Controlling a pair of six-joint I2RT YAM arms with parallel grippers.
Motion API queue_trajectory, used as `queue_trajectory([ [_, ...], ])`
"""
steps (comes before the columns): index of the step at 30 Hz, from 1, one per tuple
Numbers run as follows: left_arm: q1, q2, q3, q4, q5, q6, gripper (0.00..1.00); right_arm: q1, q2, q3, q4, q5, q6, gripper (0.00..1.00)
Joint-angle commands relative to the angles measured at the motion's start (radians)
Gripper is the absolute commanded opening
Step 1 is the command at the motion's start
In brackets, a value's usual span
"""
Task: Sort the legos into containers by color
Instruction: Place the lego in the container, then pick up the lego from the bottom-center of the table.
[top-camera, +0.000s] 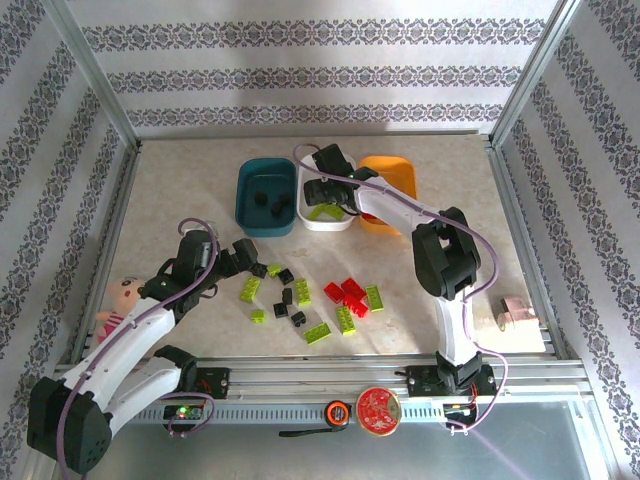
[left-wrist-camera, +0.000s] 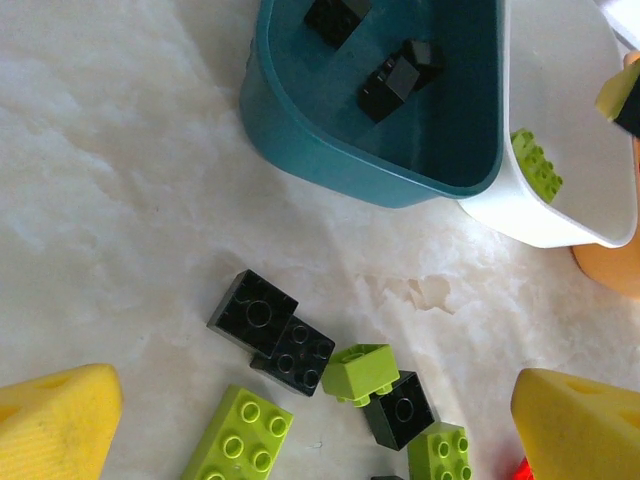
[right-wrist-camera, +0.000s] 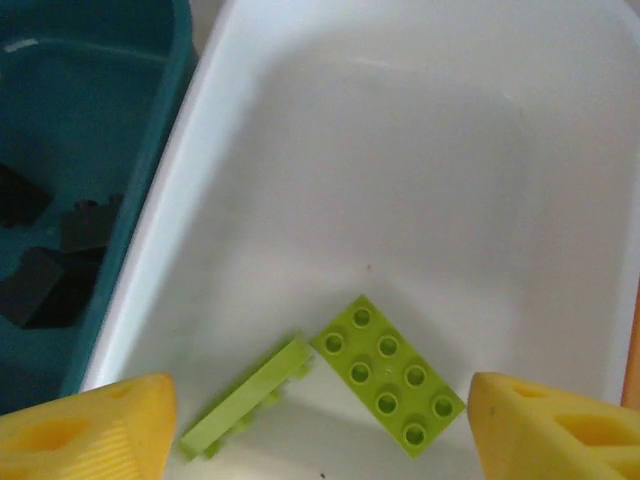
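Three trays stand at the back: dark teal (top-camera: 250, 212), white (top-camera: 310, 218), orange (top-camera: 400, 180). My right gripper (top-camera: 326, 196) hangs open over the white tray (right-wrist-camera: 400, 170), empty, its yellow fingers (right-wrist-camera: 90, 430) either side of two lime bricks lying in it: a flat one (right-wrist-camera: 388, 373) and one on its side (right-wrist-camera: 245, 397). My left gripper (top-camera: 246, 254) is open and empty above loose bricks on the table: two black (left-wrist-camera: 255, 310), a tipped lime one (left-wrist-camera: 360, 372), another black (left-wrist-camera: 400, 408) and a lime one (left-wrist-camera: 240, 440). Black bricks (left-wrist-camera: 390, 85) lie in the teal tray (left-wrist-camera: 330, 150). Red bricks (top-camera: 350, 293) sit mid-table.
A pink-bodied doll (top-camera: 118, 303) lies at the left edge beside my left arm. A small pink object (top-camera: 515, 312) rests at the right edge. Metal frame posts and patterned walls close in the table. A red disc (top-camera: 379, 408) sits on the front rail.
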Motion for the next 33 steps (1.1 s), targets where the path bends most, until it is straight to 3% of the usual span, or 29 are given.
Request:
queue_trajectory([
  [1,0.017,0.017,0.01,-0.032,0.018,0.035,1.0,0.002,-0.068,0.008,-0.004,0.016,0.017,0.8],
  [8,0.018,0.093,0.03,-0.039,0.049,0.047,1.0,0.045,-0.236,-0.184,0.046,-0.066,0.01,0.83],
  [13,0.017,0.089,0.024,-0.028,0.016,0.038,1.0,0.141,-0.31,-0.348,0.033,-0.122,0.02,0.86],
  [25,0.017,0.061,0.004,-0.019,-0.008,0.033,1.0,0.305,-0.241,-0.484,0.057,-0.217,0.104,0.85],
  [33,0.018,0.056,-0.009,-0.011,-0.011,0.034,1.0,0.345,-0.264,-0.571,0.036,-0.192,0.113,0.75],
])
